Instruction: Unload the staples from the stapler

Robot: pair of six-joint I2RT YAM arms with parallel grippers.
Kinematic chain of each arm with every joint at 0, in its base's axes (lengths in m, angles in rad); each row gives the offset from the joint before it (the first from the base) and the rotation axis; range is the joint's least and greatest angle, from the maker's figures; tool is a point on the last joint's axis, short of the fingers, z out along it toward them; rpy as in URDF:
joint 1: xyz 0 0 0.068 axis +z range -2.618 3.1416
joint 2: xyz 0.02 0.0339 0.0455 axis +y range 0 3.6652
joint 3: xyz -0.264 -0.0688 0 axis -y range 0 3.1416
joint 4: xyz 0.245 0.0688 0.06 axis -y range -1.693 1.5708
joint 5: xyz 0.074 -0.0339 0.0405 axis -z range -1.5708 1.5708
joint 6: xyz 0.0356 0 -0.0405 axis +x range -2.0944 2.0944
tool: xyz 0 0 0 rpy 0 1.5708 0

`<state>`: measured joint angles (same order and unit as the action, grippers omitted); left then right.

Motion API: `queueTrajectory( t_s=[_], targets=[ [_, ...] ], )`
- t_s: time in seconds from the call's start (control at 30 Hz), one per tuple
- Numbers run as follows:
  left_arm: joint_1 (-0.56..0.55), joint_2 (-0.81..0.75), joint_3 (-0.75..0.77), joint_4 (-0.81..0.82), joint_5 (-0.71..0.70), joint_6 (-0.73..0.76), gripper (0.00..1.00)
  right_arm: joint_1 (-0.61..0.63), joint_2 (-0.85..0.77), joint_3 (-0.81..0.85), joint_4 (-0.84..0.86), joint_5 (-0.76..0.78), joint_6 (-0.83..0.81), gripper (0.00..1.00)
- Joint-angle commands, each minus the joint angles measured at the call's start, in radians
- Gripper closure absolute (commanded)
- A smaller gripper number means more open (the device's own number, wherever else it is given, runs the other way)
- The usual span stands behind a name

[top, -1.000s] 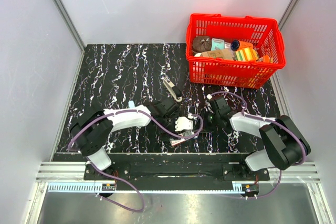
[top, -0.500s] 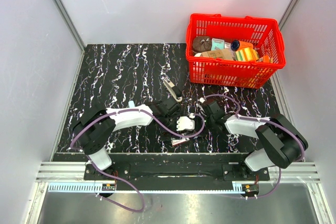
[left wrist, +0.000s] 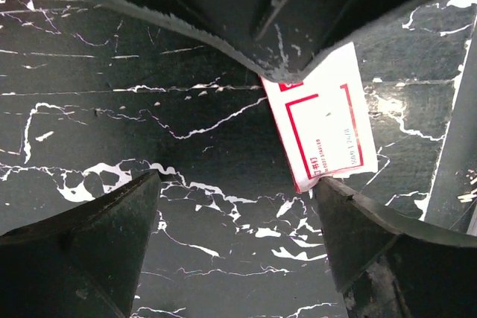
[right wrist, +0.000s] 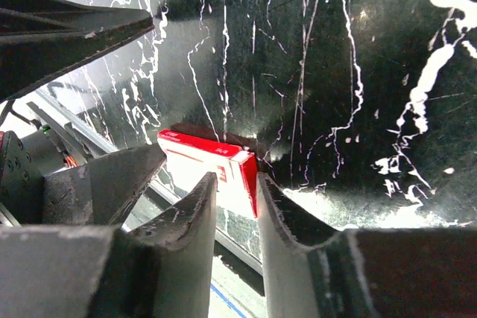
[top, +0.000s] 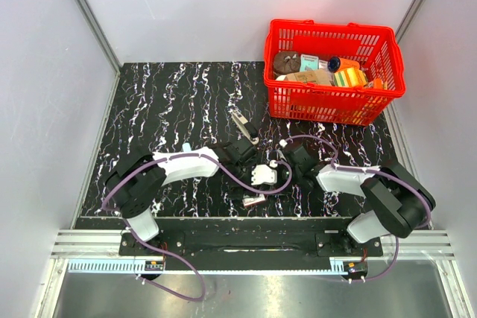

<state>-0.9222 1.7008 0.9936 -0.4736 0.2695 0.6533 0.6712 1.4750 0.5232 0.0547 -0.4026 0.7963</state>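
left arm: white shell link, black joint housings, purple cable looped alongside | right arm: same white-and-black build, purple cable too | bases: black, bolted to a black rail at 6 o'clock in the overhead view | left gripper, right gripper: matte black fingers, edges scuffed pale
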Motion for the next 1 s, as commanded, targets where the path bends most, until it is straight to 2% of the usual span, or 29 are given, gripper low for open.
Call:
queueTrajectory(
  t_s=[0.0,0.23,0.37,0.43,0.47,0.5,0.53,0.67,0.87,0.97],
  targets=[
    [0.005,0.031,0.053,0.05,-0.027,0.0,0.12,0.005,-0.042,0.032,-0.048,0.051,-0.009,0.63],
    [0.086,0.008,0.092,-0.003,-0.01,0.012,0.12,-0.096,-0.169,0.049,-0.239,0.094,-0.101,0.52],
    [0.109,-0.042,0.12,-0.052,0.003,0.012,0.09,-0.124,-0.211,0.096,-0.343,0.146,-0.161,0.4],
    [0.121,-0.082,0.143,-0.094,0.011,0.0,0.06,-0.134,-0.235,0.127,-0.403,0.174,-0.186,0.29],
    [0.131,-0.096,0.154,-0.114,0.016,-0.01,0.04,-0.136,-0.251,0.15,-0.42,0.195,-0.201,0.2],
    [0.141,-0.116,0.168,-0.14,0.019,-0.018,0.01,-0.139,-0.263,0.178,-0.449,0.217,-0.216,0.07],
    [0.155,-0.137,0.186,-0.166,0.026,-0.026,0.01,-0.137,-0.278,0.202,-0.484,0.252,-0.226,0.01],
    [0.233,-0.233,0.258,-0.233,0.066,-0.075,0.01,-0.137,-0.294,0.345,-0.578,0.346,-0.262,0.01],
    [0.353,-0.36,0.324,-0.286,0.076,-0.155,0.01,-0.137,-0.295,0.489,-0.621,0.369,-0.304,0.01],
    [0.465,-0.412,0.324,-0.278,0.135,-0.204,0.01,-0.14,-0.294,0.55,-0.636,0.428,-0.333,0.01]
  ],
)
